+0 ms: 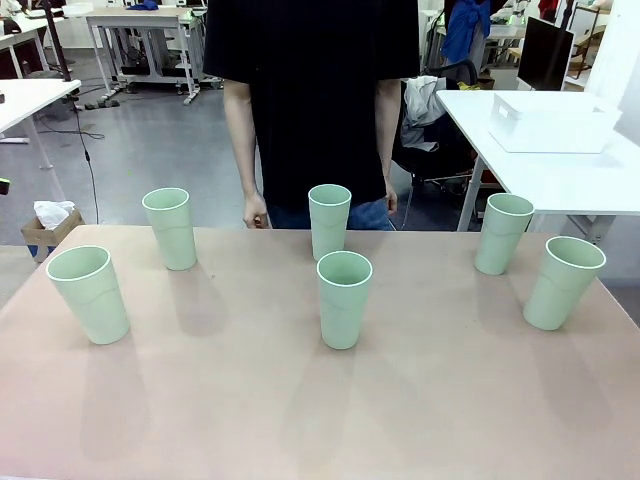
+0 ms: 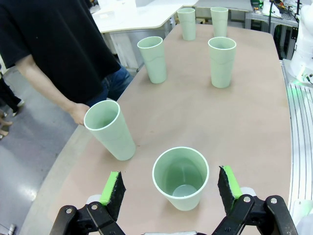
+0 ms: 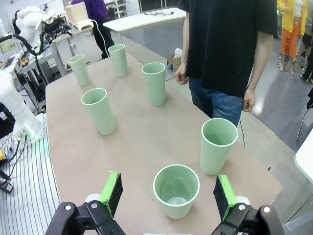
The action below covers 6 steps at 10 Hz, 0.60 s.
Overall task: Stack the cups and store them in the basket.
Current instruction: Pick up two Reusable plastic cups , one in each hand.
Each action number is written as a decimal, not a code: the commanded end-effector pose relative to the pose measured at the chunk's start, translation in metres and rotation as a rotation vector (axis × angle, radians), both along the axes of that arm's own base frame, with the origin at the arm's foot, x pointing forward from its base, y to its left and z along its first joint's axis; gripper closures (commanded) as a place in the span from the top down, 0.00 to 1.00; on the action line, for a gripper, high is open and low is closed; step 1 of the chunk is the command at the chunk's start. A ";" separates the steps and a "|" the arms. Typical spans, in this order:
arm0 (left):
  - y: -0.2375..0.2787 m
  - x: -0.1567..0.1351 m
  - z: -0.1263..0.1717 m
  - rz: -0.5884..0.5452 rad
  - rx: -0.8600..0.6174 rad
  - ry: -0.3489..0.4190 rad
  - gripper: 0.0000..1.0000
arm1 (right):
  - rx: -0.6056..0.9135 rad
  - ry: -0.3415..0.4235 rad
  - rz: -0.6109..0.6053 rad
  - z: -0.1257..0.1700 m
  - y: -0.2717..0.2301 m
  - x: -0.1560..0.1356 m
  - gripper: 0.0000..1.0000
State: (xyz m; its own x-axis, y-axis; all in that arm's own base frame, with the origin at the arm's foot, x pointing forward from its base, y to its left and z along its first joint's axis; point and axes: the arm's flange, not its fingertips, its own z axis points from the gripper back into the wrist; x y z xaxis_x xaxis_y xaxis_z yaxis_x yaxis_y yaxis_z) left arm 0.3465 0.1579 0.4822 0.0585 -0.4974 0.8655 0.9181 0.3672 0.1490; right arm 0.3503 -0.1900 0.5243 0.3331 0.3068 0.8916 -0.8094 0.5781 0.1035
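Several pale mint-green cups stand upright and apart on the brown table [image 1: 250,400]. The nearest ones are at the left [image 1: 88,293], the middle [image 1: 344,298] and the right [image 1: 563,282]. My left gripper [image 2: 171,187] is open above a cup [image 2: 180,178], which sits between its green pads [image 2: 113,188]. My right gripper [image 3: 168,194] is open the same way over another cup [image 3: 176,191]. Neither pair of fingers touches its cup. The white basket [image 1: 552,122] rests on a separate white table at the back right.
A person in a black shirt [image 1: 310,90] stands at the table's far edge, hands hanging at the sides near the rear middle cup [image 1: 329,221]. The front half of the table is bare. A white table [image 1: 560,170] lies beyond the right edge.
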 end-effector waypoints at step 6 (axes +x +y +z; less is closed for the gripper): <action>0.001 0.001 0.001 -0.004 -0.009 -0.007 1.00 | 0.003 -0.008 0.002 0.001 0.001 0.001 1.00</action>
State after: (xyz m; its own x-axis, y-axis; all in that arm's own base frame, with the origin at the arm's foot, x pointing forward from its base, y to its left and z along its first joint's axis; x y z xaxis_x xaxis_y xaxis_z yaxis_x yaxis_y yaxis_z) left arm 0.3465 0.1579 0.4822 0.0585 -0.4974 0.8656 0.9181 0.3672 0.1490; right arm 0.3503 -0.1900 0.5243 0.3332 0.3068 0.8915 -0.8094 0.5781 0.1035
